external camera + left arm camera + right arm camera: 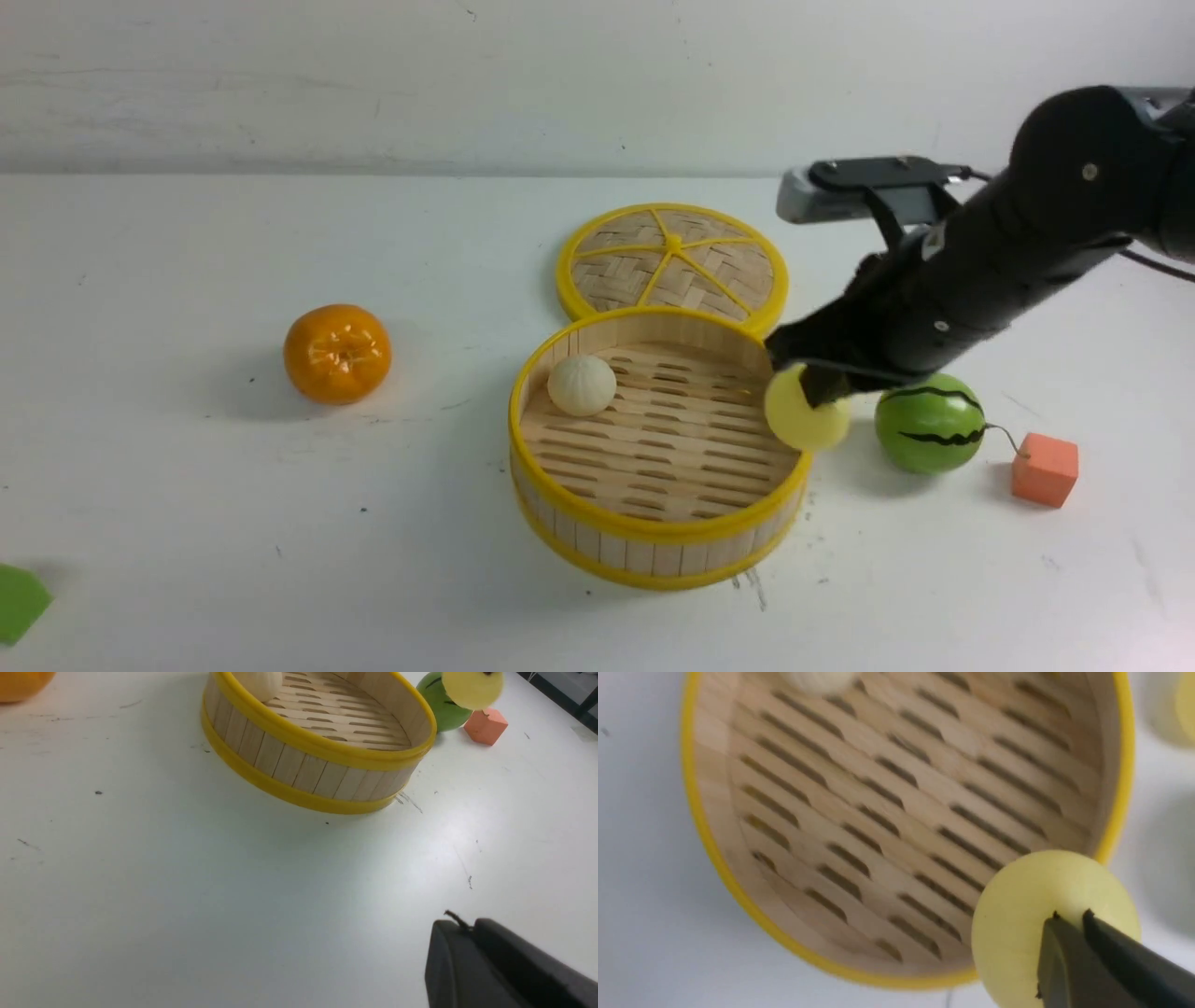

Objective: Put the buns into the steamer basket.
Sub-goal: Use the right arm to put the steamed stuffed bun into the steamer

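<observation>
White scuffed surface (187,523) carries, L to R: green flat piece (17,602), glossy orange tangerine (337,353), round bamboo steamer basket w/ yellow rims (653,537), woven round lid (672,259) just behind it, green striped watermelon ball (930,423), orange cube (1044,469).

Right arm (1027,252), upper right, is chunky matte black with tiny silver screws (1089,172), a grey camera (822,198) on a black bracket (887,219), thin black cable (1158,264); right pincer (812,385) plain black too.

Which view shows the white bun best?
Front view: the white bun lies whole and sharp on the basket floor, near its left wall. The left wrist view cuts it off at the frame edge, behind the rim. The right wrist view catches only a blurred sliver at its edge.
</observation>
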